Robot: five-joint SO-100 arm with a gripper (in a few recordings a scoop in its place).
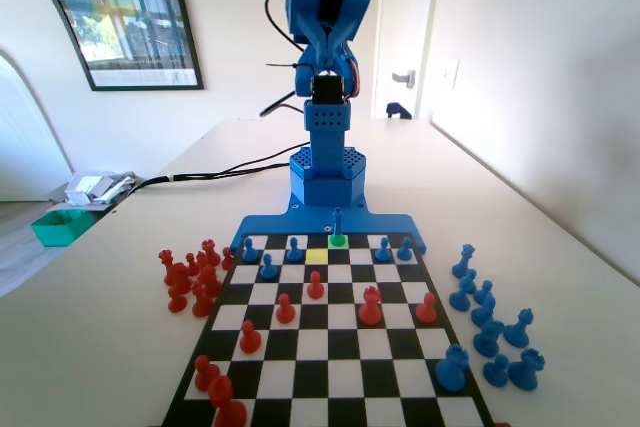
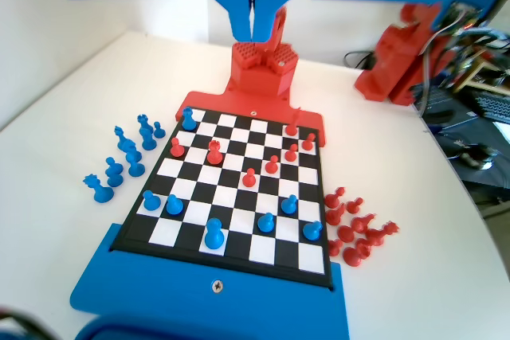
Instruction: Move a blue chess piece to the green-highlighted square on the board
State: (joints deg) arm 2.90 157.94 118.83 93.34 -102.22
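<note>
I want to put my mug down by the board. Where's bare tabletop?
In the fixed view, bare table lies left of the board, nearer than the captured red pieces, and at the far right beyond the captured blue pieces. Both piece clusters crowd the board's sides.

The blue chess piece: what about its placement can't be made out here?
Fixed view: the blue chess piece stands on the green-highlighted square, too far and small to judge centring.
Wrist view: the same piece is foreshortened from above; its top shape is unclear.
Fixed view: the blue arm is cut off by the top edge.
</note>
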